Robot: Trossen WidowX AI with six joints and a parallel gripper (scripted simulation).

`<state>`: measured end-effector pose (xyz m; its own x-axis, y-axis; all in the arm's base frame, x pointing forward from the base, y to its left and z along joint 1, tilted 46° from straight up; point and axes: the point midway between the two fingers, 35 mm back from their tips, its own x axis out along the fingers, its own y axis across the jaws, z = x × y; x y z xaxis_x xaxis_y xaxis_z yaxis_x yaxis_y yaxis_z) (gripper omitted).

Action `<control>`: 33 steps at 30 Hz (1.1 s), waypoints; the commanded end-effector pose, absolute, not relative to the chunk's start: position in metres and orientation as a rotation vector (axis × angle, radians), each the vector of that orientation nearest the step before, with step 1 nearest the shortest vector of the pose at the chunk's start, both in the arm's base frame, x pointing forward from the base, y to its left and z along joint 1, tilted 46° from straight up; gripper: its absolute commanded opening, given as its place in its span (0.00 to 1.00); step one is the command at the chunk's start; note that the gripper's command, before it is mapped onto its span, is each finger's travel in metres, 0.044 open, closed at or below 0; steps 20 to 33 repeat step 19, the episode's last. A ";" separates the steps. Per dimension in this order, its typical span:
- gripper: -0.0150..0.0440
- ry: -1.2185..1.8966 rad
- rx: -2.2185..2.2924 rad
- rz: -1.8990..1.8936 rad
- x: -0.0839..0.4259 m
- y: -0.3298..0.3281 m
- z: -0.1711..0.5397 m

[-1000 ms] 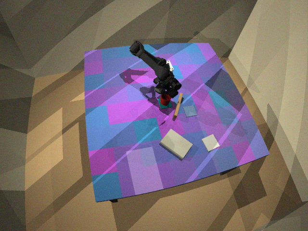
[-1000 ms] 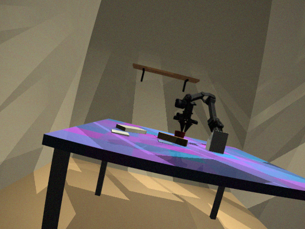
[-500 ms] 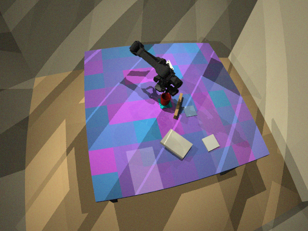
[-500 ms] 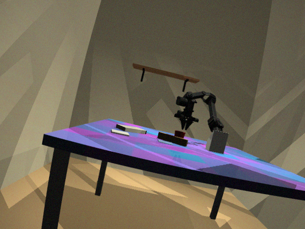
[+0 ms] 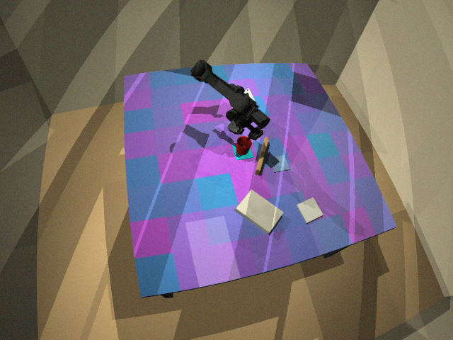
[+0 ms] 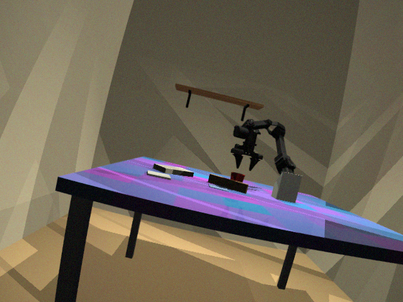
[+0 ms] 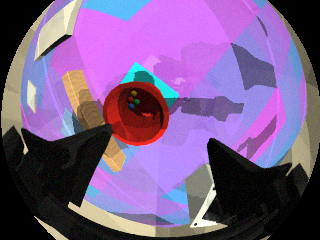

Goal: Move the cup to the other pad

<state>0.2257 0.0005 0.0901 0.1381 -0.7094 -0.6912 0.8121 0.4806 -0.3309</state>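
Note:
The red cup (image 5: pixel 243 146) (image 6: pixel 237 177) (image 7: pixel 137 134) stands upright on the cyan pad (image 5: pixel 244 157) (image 7: pixel 166 91). Several small coloured marbles (image 7: pixel 134 100) lie inside it. The light blue pad (image 5: pixel 282 166) (image 6: pixel 217 187) (image 7: pixel 66 120) is on the far side of the wooden bar from the cup, with nothing on it. My gripper (image 5: pixel 242 134) (image 6: pixel 244 168) (image 7: pixel 160 136) is wide open and empty. Its fingertips hang above the cup's rim, a little to the arm-base side, apart from the cup.
A wooden bar (image 5: pixel 262 156) (image 6: pixel 227 184) (image 7: pixel 84 101) lies between the two pads, close beside the cup. A large pale box (image 5: pixel 260 211) (image 6: pixel 174 170) and a smaller pale block (image 5: pixel 309 210) (image 6: pixel 158 175) lie farther off. A shelf (image 6: pixel 218 95) is on the wall.

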 end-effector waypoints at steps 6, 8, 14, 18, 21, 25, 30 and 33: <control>1.00 0.912 0.149 -1.098 0.223 0.024 0.111; 1.00 0.911 0.150 -1.098 0.222 0.029 0.116; 1.00 0.909 0.150 -1.099 0.219 0.039 0.128; 1.00 0.909 0.143 -1.097 0.220 0.036 0.125; 1.00 0.909 0.143 -1.097 0.220 0.036 0.125; 1.00 0.909 0.143 -1.097 0.220 0.036 0.125; 1.00 0.909 0.143 -1.097 0.220 0.036 0.125; 1.00 0.909 0.143 -1.097 0.220 0.036 0.125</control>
